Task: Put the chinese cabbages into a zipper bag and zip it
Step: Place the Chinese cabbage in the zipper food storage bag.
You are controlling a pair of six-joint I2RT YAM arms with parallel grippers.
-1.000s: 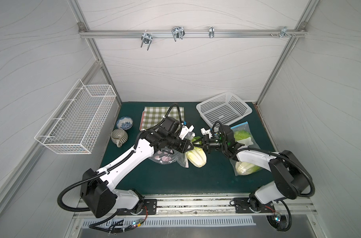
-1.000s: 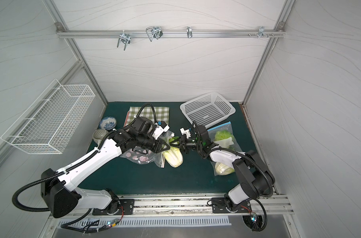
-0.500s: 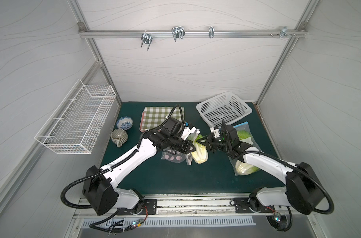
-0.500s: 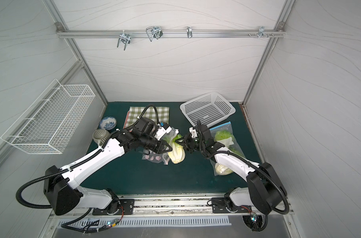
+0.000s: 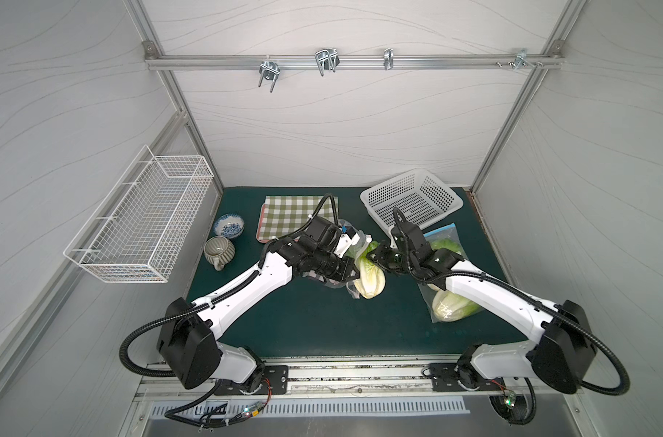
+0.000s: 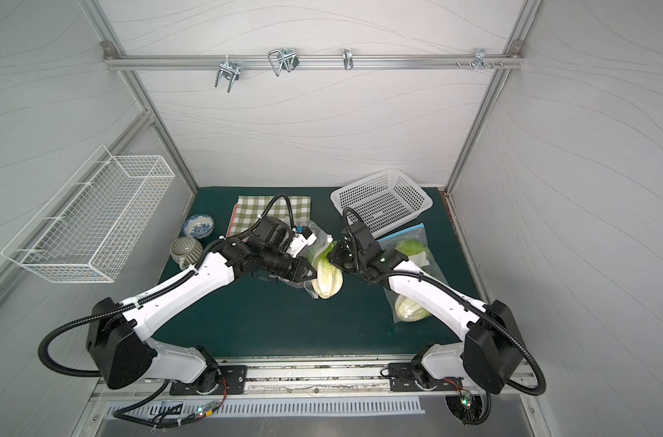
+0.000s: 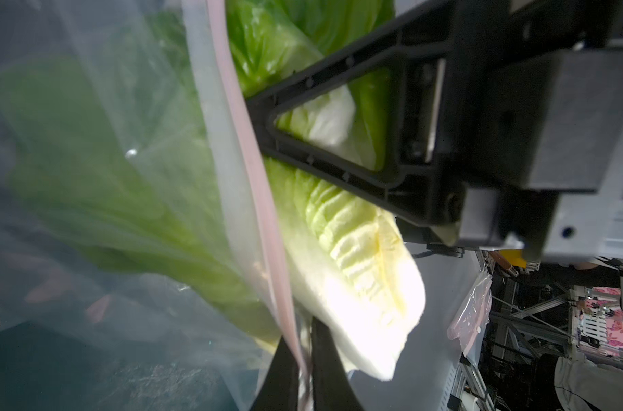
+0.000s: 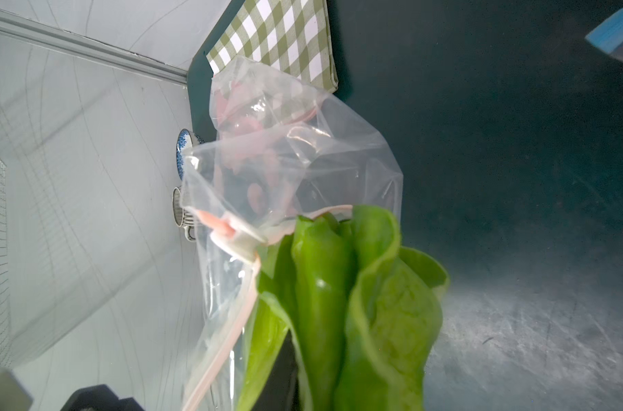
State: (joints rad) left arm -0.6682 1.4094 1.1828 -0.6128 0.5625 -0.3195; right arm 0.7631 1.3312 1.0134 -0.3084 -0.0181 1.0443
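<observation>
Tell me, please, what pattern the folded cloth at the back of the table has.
The cloth has green-and-white checks, clearest in the right wrist view.

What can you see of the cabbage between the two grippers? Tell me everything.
The cabbage is a small oblong head, glossy, with a ribbed creamy-white base and crinkled bright green leaves. The right gripper clamps it near its leafy end, tilted. Its leafy end sits at the mouth of the clear zipper bag, whose pink rim the left gripper pinches; the base sticks out.
</observation>
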